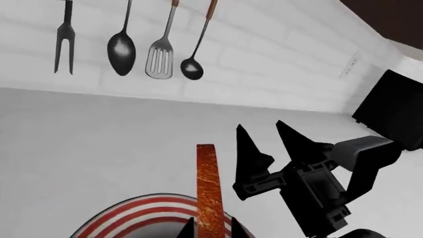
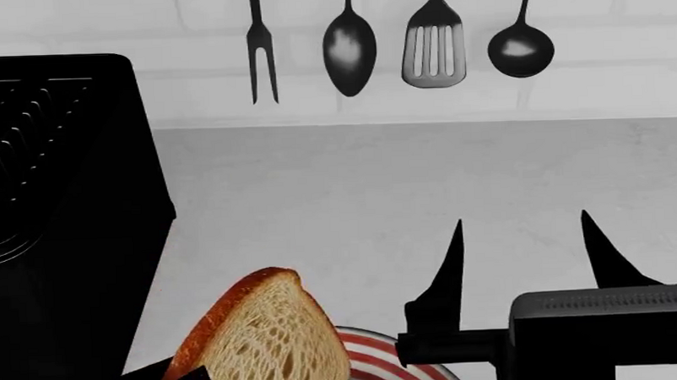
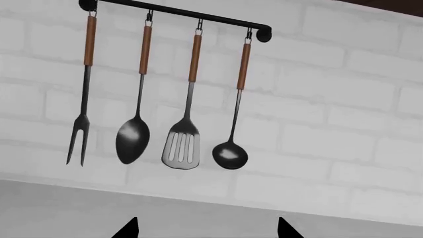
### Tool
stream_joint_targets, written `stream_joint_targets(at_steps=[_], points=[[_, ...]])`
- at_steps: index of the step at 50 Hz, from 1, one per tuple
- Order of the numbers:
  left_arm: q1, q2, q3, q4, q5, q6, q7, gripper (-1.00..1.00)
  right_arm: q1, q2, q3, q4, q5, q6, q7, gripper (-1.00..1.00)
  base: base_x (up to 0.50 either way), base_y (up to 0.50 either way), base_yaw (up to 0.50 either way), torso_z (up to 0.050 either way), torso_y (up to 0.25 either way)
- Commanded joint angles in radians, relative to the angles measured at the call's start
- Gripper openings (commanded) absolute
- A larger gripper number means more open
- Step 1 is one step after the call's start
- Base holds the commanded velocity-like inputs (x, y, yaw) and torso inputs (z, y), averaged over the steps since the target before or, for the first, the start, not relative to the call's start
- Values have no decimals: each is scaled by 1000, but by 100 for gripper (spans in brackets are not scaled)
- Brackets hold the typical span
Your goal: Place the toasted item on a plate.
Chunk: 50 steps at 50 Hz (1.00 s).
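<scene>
The toasted bread slice point(image 2: 265, 340) stands upright on edge over the red-and-white striped plate point(image 2: 390, 357) at the head view's lower middle. In the left wrist view I see the slice point(image 1: 209, 188) edge-on, its crust between my left gripper point(image 1: 210, 229) fingertips, which are shut on it above the plate's rim point(image 1: 135, 210). My right gripper point(image 2: 526, 251) hovers open and empty just right of the plate, fingers pointing toward the wall; it also shows in the left wrist view point(image 1: 268, 136) and its own wrist view point(image 3: 206, 228).
A black toaster point(image 2: 58, 217) stands at the left on the grey counter point(image 2: 372, 189). A fork, spoon, slotted spatula point(image 2: 433, 51) and ladle hang on the white brick wall behind. A black box point(image 1: 390, 109) sits by the wall.
</scene>
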Motion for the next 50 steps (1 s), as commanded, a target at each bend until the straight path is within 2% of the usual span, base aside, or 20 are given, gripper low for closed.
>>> stream_joint_targets(at_steps=[1,9,23,35,50], points=[[63,19,-45,-31,46,21,36,-100,2,-3,-6,18,-1,-17,2,100,0,0,0,0,0],[143,46,-33,-24,48,33,48,-100,1,-2,-9,26,1,-23,2,100,0,0,0,0,0],[173,79,4,-17,73,26,51,-100,18,0,-17,37,4,-16,2,100,0,0,0,0,0],[232,105,12,-28,118,8,99,-100,7,3,-17,39,6,-25,7,100,0,0,0,0,0],[322,89,-32,-96,242,-38,218,-100,7,3,-23,57,7,-40,8,100,0,0,0,0,0]])
